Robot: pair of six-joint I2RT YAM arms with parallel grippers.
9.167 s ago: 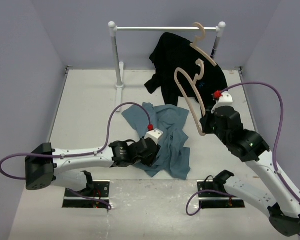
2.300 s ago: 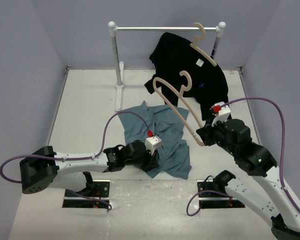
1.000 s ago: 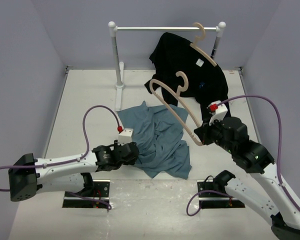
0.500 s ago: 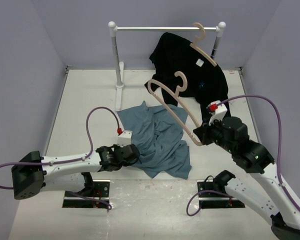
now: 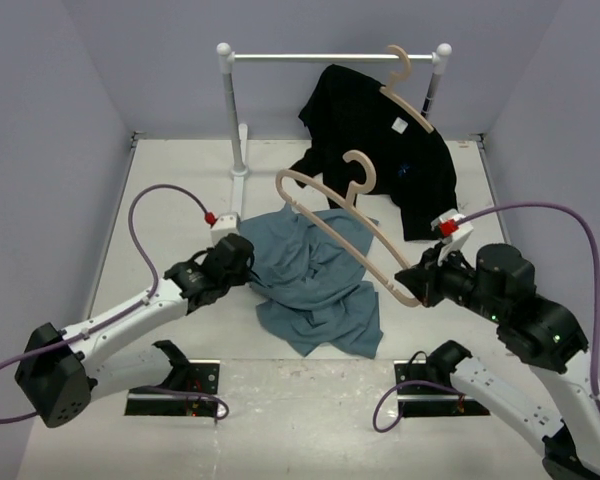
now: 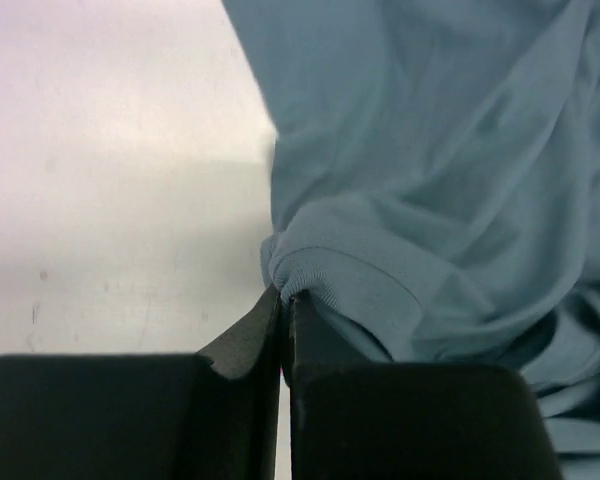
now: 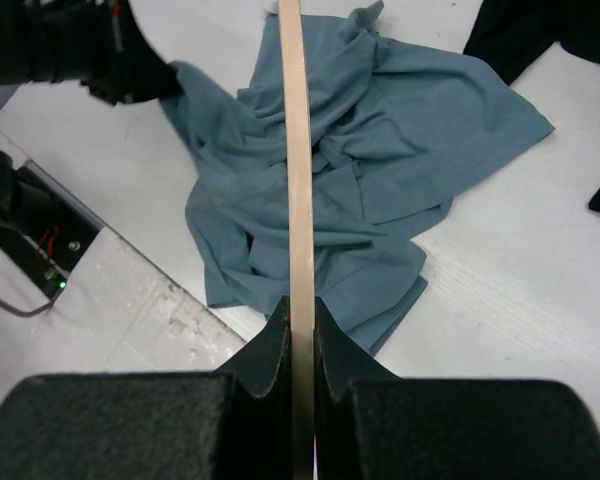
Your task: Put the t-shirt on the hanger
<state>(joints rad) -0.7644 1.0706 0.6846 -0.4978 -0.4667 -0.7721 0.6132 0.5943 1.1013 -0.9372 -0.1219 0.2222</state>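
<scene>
The left gripper (image 6: 283,300) was clamped on a ribbed edge of the slate-blue t-shirt (image 5: 320,280), crumpled on the table (image 5: 170,200). The right gripper (image 7: 300,308) pinched one end of the wooden hanger (image 7: 296,150), holding it tilted above the shirt.

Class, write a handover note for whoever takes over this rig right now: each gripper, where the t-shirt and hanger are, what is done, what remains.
Left gripper: shut on a hemmed edge of the t-shirt, at its left side.
Right gripper: shut on one end of the hanger, held in the air above the t-shirt.
T-shirt: crumpled on the table.
Done: both things gripped.
Left: t-shirt not yet on the hanger; probably open it up and feed the hanger inside.
</scene>
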